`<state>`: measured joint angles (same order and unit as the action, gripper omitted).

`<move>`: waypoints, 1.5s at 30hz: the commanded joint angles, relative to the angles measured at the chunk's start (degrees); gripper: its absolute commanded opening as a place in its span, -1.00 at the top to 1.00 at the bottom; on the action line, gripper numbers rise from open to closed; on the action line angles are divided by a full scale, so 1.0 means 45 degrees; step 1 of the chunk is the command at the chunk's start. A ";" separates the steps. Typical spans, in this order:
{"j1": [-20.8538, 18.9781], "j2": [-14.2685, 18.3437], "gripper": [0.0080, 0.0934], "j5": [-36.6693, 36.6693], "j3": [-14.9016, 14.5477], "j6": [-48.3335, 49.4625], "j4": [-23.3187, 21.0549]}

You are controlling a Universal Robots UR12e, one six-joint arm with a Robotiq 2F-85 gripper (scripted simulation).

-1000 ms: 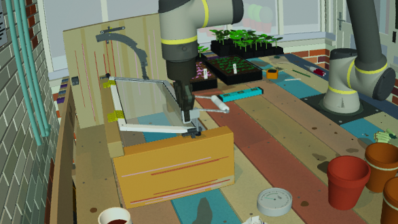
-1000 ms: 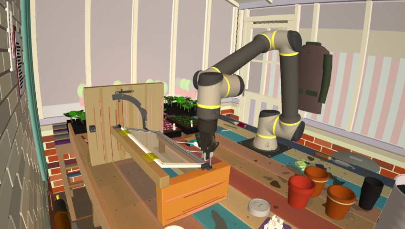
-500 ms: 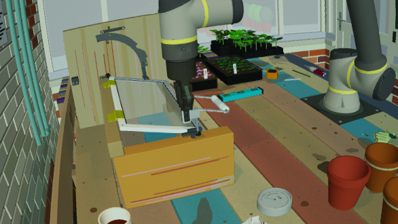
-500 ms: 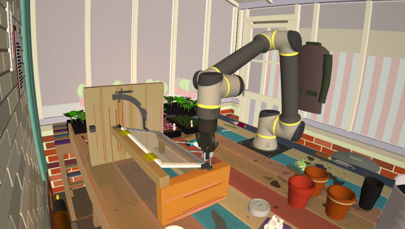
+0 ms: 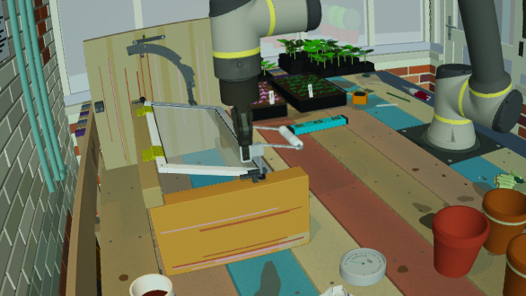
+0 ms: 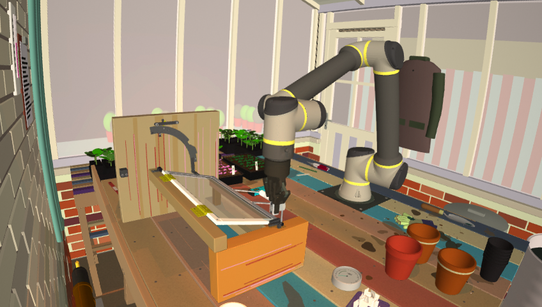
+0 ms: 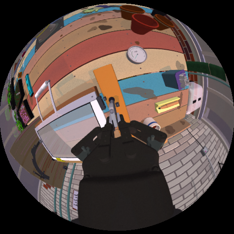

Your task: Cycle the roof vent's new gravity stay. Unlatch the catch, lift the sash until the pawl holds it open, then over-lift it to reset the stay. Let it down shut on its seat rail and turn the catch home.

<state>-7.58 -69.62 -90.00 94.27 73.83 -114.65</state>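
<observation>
The grey catch lever (image 5: 256, 158) (image 7: 112, 110) at the sash's free corner is partly hidden by my gripper (image 5: 246, 152) (image 6: 277, 205) (image 7: 115, 122), which is closed on it from above. The white-framed glass sash (image 5: 197, 137) (image 6: 218, 196) (image 7: 70, 124) lies low over its seat on the orange front rail (image 5: 233, 219) (image 6: 258, 253), hinged at the left by yellow hinges (image 5: 151, 154). A white lift handle (image 5: 291, 137) (image 7: 42, 88) sticks out from the sash's far side. The dark curved stay (image 5: 173, 63) (image 6: 178, 142) arcs up the back board to the sash's rear corner.
Behind the vent stands the wooden back board (image 5: 134, 89), with seedling trays (image 5: 309, 89) beyond it. A teal level (image 5: 318, 123) lies right of the handle. Terracotta pots (image 5: 460, 240), a round gauge (image 5: 362, 267) and a mug (image 5: 151, 287) sit on the near bench; my arm's base (image 5: 453, 130) is right.
</observation>
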 commanded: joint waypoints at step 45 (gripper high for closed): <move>0.0179 -0.0231 1.00 0.0001 0.0299 -0.9653 -0.0092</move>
<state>-6.77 -70.62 -90.01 95.67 30.26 -115.05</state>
